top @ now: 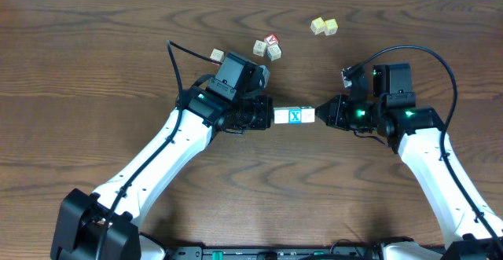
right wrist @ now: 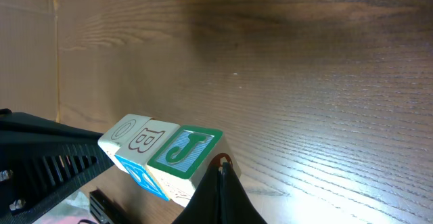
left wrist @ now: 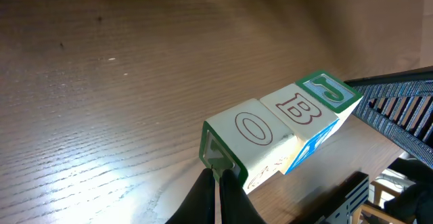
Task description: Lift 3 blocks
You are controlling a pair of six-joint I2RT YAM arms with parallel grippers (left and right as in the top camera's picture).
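Three wooden alphabet blocks [top: 295,116] lie end to end in one short row at the centre of the overhead frame, pinched lengthwise between the two arms. The left end effector [top: 267,116] has its fingers closed together, with the tips pressing the outer end face of the O block [left wrist: 254,139], as the lower middle of the left wrist view shows. It grips nothing and only pushes. The right end effector [top: 321,115] is likewise closed, its tips against the end of the green J block [right wrist: 186,149] in the lower middle of the right wrist view. The B block [left wrist: 298,112], which shows a blue X to the overhead camera, sits in the middle and touches both neighbours. The row's long axis runs left to right across the overhead frame, in line with both end effectors, so each arm stands right at its own end and neither is nearer. In both wrist views the row seems to hang clear of the surface [top: 118,71], though I cannot tell this for certain. The lift, I judge, turns on both arms rising together while pressing inward along that axis; any slack or sideways drift could let the middle block drop. Two yellowish cubes [top: 324,27] and the red-lettered cubes [top: 269,46] lie well apart toward the upper frame.
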